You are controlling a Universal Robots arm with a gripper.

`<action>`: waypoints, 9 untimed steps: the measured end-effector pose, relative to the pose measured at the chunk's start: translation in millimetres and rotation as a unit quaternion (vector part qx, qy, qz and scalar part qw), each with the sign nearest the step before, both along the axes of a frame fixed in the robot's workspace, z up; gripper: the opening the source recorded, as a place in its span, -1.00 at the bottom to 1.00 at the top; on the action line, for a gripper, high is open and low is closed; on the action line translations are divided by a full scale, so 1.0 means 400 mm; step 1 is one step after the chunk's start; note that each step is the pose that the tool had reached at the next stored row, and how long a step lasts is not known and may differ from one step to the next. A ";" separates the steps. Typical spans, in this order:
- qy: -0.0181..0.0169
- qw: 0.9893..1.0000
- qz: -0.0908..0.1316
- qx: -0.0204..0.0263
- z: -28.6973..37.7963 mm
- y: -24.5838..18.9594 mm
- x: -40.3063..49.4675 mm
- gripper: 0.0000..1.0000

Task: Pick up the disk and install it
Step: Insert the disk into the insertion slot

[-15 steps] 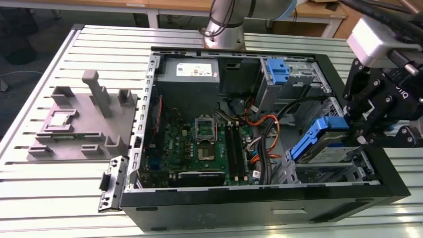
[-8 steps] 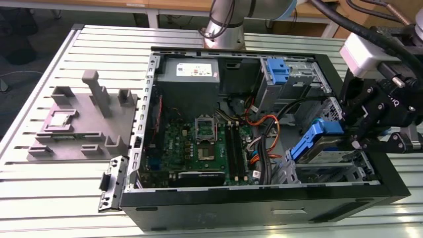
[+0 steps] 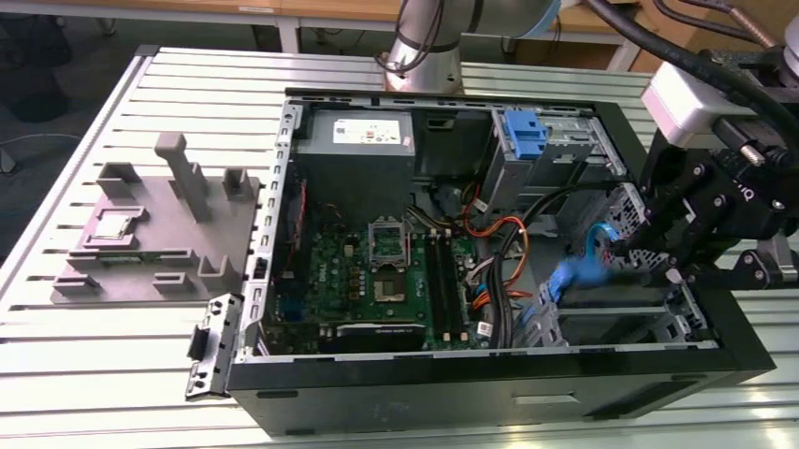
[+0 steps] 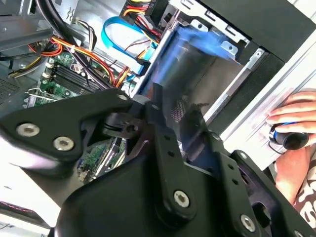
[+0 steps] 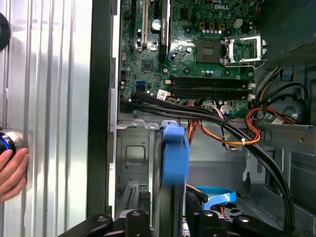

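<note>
Gripper point(image 3: 631, 254) sits at three o'clock in the exterior view, over the open computer case point(image 3: 500, 398), its black fingers point(image 5: 133, 219) closed on the disk point(image 3: 578, 271). That drive stands on edge rather than flat, and its blue carrier rail point(image 5: 175, 155) faces the camera in the first wrist view. It hangs over the grey metal drive bay point(image 5: 133, 153) in the case corner, at about four o'clock from the motherboard point(image 3: 374, 271). I cannot tell whether it touches the bay. In the second wrist view the disk point(image 4: 197, 74) is a blurred grey slab edged in blue, just beside the bay's wall.

Orange cables point(image 3: 506, 234) run between the board and the bay. The grey power-supply box point(image 3: 355, 140) lies at twelve o'clock of the board, with a bare blue bracket point(image 3: 525, 136) at about one o'clock. A grey fixture point(image 3: 150, 224) stands on the slatted table point(image 3: 75, 374) at nine o'clock, apart from the case. A person's hand point(image 4: 296, 111) rests on the table beside the case, touching a small dark object with a blue ring point(image 4: 286, 137).
</note>
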State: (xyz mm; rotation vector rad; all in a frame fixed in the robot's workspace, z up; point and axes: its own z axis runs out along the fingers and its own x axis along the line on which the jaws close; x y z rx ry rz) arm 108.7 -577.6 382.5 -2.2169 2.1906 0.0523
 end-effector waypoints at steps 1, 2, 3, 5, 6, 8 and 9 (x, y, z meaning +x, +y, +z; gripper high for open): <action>0.000 1.000 0.000 0.000 0.000 0.000 0.000 -0.16; 0.000 1.000 0.000 0.000 0.000 0.000 0.000 -0.16; 0.000 1.000 0.000 0.000 0.000 0.000 0.000 -0.16; 0.000 1.000 0.000 0.000 0.000 0.000 0.000 -0.16; 0.000 1.000 0.000 0.000 -0.001 0.000 0.000 -0.16; 0.000 1.000 0.000 0.000 -0.002 0.002 0.000 -0.16; 0.000 1.000 0.000 0.000 -0.003 0.005 0.000 -0.16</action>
